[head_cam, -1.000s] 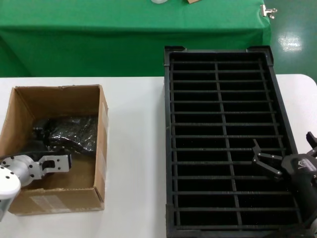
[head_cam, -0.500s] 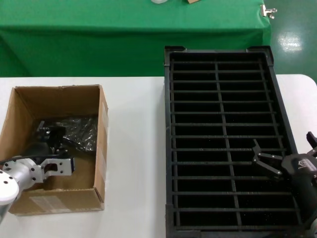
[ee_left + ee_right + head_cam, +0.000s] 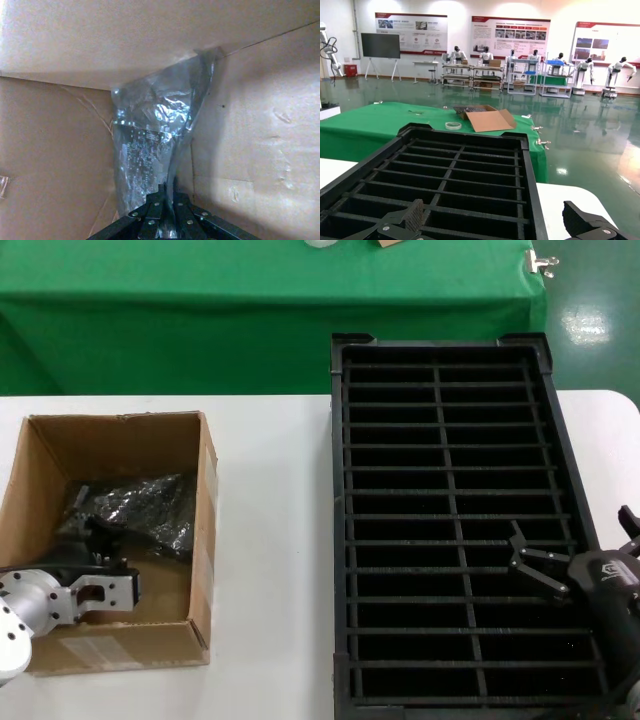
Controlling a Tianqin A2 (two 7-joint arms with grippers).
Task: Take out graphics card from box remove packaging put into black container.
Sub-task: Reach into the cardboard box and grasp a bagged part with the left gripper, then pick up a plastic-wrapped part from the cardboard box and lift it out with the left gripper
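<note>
Silver-grey cylindrical left wrist, black linkage left tool studded with small screws; matte black right tool, ribbed grey pads.

left gripper drew back toward box near wall, clamped on packaging | packaging pulled, stretched toward near-left | bag shape flatter, shifted

A white bench stands before a green-draped table. Beyond lies a glossy green floor, with wall posters and distant shelving racks.
</note>
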